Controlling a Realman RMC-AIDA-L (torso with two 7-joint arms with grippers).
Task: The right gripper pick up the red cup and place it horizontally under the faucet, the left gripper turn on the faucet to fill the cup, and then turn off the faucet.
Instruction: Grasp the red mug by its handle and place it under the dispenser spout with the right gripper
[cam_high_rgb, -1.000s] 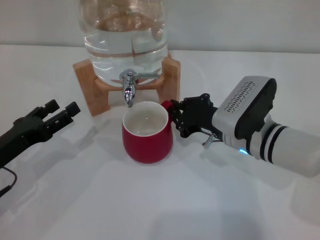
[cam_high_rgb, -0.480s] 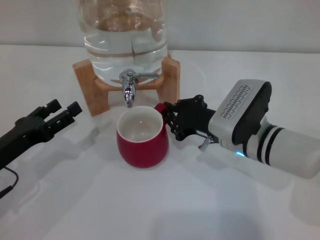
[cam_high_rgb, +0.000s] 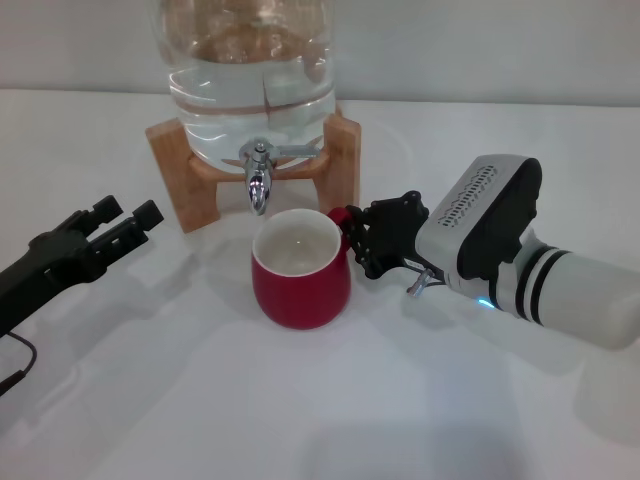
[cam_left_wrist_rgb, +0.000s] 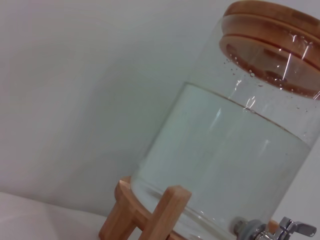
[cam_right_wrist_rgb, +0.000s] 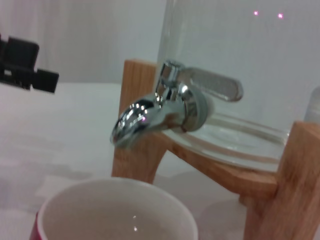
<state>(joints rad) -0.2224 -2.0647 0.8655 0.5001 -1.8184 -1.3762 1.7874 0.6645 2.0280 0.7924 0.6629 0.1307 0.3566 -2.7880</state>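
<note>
- At the centre of the head view, the red cup (cam_high_rgb: 301, 268) is seen upright just below the faucet (cam_high_rgb: 259, 180), its handle clamped by the right gripper (cam_high_rgb: 358, 238). At the left edge, the left gripper (cam_high_rgb: 122, 222) is held well apart, fingers wide open.
- Left wrist view: the water jar (cam_left_wrist_rgb: 235, 160) is shown on its wooden stand (cam_left_wrist_rgb: 150, 215).
- Right wrist view: the cup rim lies low in frame, beneath the spout.

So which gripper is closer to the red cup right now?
Right. The right gripper is at the red cup, its fingers closed on the handle. The left gripper sits apart on the cup's other side, open over bare table.
</note>
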